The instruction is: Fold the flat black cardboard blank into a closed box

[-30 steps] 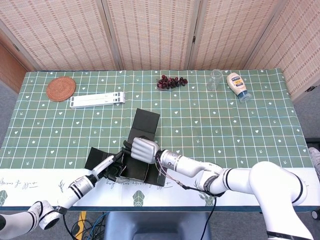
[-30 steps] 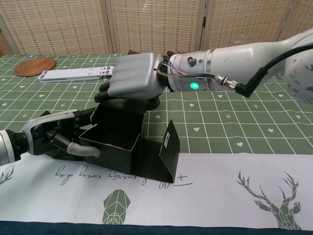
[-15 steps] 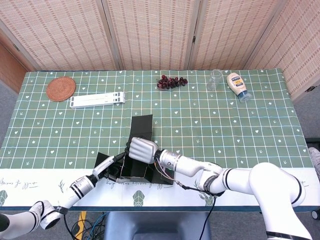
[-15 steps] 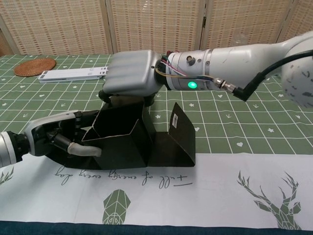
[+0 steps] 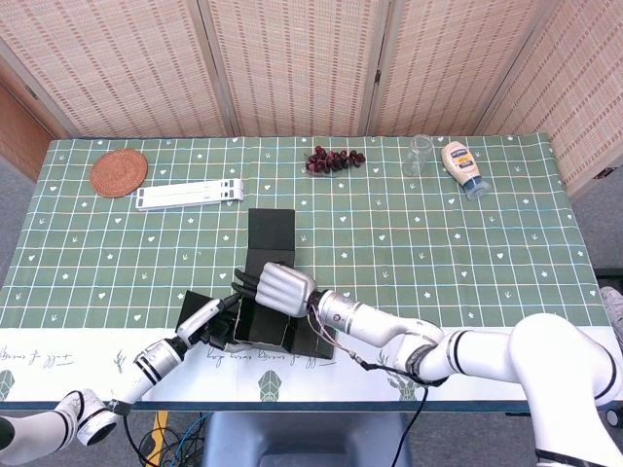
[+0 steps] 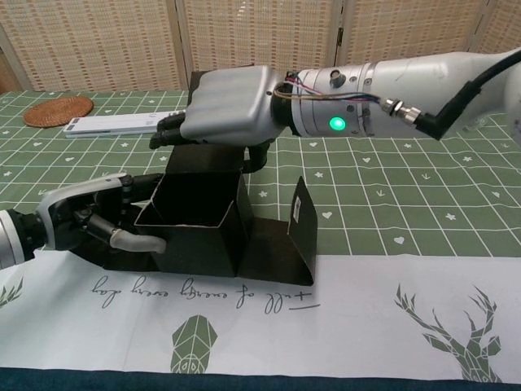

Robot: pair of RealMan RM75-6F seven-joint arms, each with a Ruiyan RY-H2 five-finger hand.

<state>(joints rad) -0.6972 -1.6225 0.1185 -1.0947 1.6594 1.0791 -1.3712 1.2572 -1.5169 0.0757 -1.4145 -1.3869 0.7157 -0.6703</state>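
The black cardboard box (image 6: 195,232) stands half folded near the table's front edge, open on top, also seen from above (image 5: 261,321). Its long lid panel (image 5: 271,233) stretches away behind it, and a side flap (image 6: 303,228) stands up on its right. My right hand (image 6: 224,106) lies over the box's rear wall with fingers pointing left and the thumb down at its right side; in the head view this hand (image 5: 282,287) covers the box's back edge. My left hand (image 6: 89,224) grips the box's left wall, seen from above (image 5: 209,321) beside the left flap.
Behind the box lie a white folding stand (image 5: 190,195), a woven coaster (image 5: 119,172), a bunch of dark grapes (image 5: 334,159), a clear glass (image 5: 420,154) and a mayonnaise bottle (image 5: 461,167). A white printed runner (image 6: 342,318) covers the table's front strip.
The box had tipped and skewed; now it stands squarer and upright. The lid panel has swung straight behind it. My right hand has risen slightly with the rear wall.
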